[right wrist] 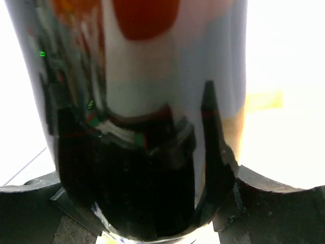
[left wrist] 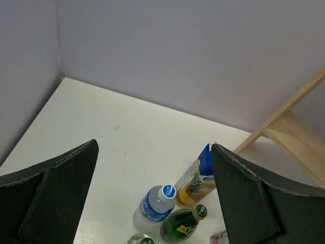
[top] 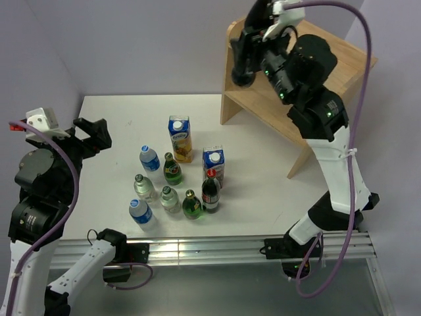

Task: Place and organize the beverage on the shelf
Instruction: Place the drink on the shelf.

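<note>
Beverages (top: 173,170) clustered mid white table (top: 118,125); shelf (top: 263,105) far right; lilac walls (top: 131,46).

White table (top: 125,115), perhaps lilac walls (top: 131,39)

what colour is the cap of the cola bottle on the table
The cap is red, clearest in the top external view.

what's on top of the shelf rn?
The right tool, shut on a dark bottle, hangs at the left end of the shelf. Nothing else shows on the bare wood, but the right arm covers most of the top board.
</note>
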`<state>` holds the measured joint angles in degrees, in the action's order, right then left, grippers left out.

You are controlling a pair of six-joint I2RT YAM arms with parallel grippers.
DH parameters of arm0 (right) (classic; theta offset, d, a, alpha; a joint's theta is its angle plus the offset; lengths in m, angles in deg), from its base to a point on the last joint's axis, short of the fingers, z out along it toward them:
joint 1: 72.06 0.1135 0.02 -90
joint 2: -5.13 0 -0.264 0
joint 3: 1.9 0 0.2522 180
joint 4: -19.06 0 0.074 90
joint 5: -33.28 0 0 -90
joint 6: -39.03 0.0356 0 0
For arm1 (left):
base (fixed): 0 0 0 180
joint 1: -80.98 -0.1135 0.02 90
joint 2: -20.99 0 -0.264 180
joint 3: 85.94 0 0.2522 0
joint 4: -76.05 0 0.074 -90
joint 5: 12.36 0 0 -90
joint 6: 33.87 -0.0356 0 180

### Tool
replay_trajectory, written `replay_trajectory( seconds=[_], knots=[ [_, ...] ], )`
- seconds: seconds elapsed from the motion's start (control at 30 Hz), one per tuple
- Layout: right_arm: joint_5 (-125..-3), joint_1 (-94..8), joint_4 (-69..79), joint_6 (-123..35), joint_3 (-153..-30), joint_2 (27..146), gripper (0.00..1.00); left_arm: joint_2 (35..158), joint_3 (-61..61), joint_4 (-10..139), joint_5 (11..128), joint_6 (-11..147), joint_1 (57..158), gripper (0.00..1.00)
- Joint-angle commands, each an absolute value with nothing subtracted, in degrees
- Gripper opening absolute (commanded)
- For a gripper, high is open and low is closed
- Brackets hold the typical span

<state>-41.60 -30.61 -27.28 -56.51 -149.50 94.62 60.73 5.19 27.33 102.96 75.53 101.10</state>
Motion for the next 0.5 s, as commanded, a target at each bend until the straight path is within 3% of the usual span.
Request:
replay_trajectory(
  seconds=[0.0,0.47],
  knots=[
    [-39.9,-35.0,-16.8,-58.4,-155.5,89.8,0.00,59.2,3.0,28.7,102.3,75.8,101.2,0.99],
    [-45.9,-55.7,-19.8,-53.1,-157.0,92.0,0.00,56.1,-5.3,28.4,99.8,76.7,101.1,0.99]
  ],
)
